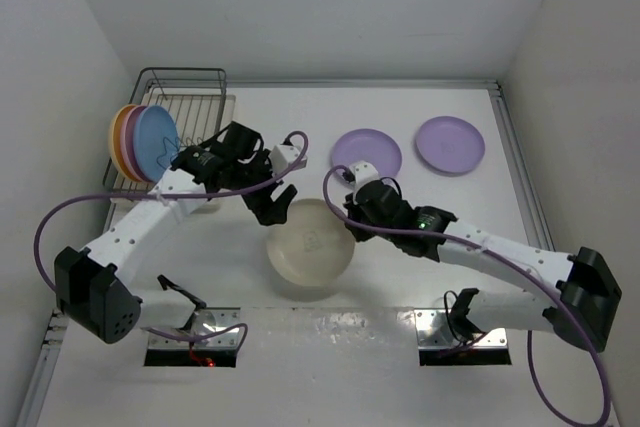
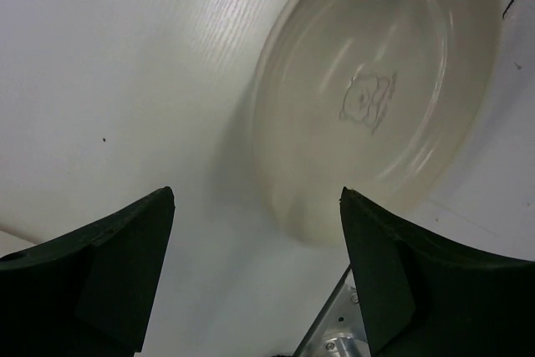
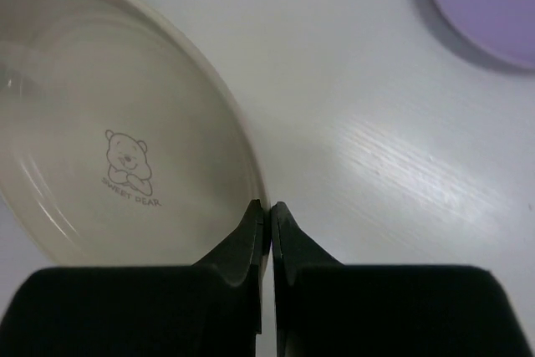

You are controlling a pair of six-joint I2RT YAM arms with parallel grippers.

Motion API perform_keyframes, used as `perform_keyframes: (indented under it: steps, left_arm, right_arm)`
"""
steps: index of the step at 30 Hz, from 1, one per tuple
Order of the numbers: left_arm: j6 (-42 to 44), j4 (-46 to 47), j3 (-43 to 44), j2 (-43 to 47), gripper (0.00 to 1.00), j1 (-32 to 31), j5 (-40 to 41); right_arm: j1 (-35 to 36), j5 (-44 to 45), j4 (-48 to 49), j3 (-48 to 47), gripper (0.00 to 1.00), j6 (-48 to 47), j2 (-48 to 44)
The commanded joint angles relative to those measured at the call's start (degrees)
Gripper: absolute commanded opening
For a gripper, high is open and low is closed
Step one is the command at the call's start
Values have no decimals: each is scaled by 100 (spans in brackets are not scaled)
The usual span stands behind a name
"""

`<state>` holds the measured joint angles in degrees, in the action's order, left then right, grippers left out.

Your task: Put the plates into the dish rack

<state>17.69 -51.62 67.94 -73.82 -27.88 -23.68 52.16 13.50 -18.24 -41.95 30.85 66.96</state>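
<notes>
The cream plate [image 1: 310, 245] with a bear print is held up over the table's front middle. My right gripper [image 1: 351, 230] is shut on its right rim, and the pinch shows in the right wrist view [image 3: 268, 206] at the edge of the cream plate [image 3: 109, 131]. My left gripper [image 1: 275, 205] is open and empty, just above the plate's far left edge. In the left wrist view [image 2: 256, 195] the cream plate [image 2: 376, 98] lies ahead of the jaws. Two lilac plates [image 1: 366, 152] [image 1: 450, 144] lie flat at the back right. The dish rack [image 1: 185, 82] holds the orange-yellow [image 1: 114, 137], pink [image 1: 129, 119] and light blue [image 1: 157, 142] plates upright.
White walls close in the table on the left, back and right. Purple cables loop from both arms over the table's middle. One lilac plate [image 3: 489, 2] shows at the top right of the right wrist view. Metal mounting plates [image 1: 200, 327] sit at the near edge.
</notes>
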Motion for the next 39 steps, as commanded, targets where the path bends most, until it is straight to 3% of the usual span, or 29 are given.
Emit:
perform_keyframes:
  steps: [1,5,7,8,10,11,12,13,14,15,17,22,23,28,33,39]
  left_arm:
    - [15,345,-140,78,85,-60,-269]
    - [15,415,-351,78,82,-60,91]
    - [15,477,-352,140,71,-60,346]
    - [15,477,-352,210,53,-60,399]
    - [15,477,-300,271,25,-60,461]
    - [15,477,-299,272,5,-8,583]
    - [-37,477,-195,341,1,-7,697]
    - [-38,477,-28,342,0,-7,1046]
    - [-99,477,78,342,0,63,1276]
    - [-221,416,218,342,0,263,1505]
    - [-397,415,666,342,0,632,2452]
    - [-1013,941,1274,526,0,1284,4860]
    - [-1013,1152,1326,657,0,1381,5647]
    - [-277,3321,487,808,0,1812,8049]
    - [690,5368,-447,668,0,2085,8529]
    - [7,4802,-255,272,0,2392,8161]
  right_arm:
    - [215,48,828,-524,0,-316,116]
    - [250,-163,1383,-437,0,-431,-42]
    - [251,-304,1516,-410,0,-457,-112]
    - [233,-304,1577,-358,0,-466,-191]
    - [224,-269,1595,-314,0,-492,-262]
    - [224,-251,1595,-313,0,-484,-288]
    - [250,-268,1595,-279,0,-475,-332]
    - [233,-243,1587,-304,7,-475,-333]
    - [216,-199,1500,-305,58,-457,-324]
    - [207,-94,1403,-365,79,-457,-324]
    - [207,117,1218,-401,100,-387,-341]
    - [207,522,1077,-218,100,-273,-666]
    - [224,644,1094,-121,100,-247,-710]
    - [198,856,1121,248,100,-44,-1027]
    - [207,1014,1121,617,100,157,-1307]
    - [198,1269,1059,987,100,185,-1694]
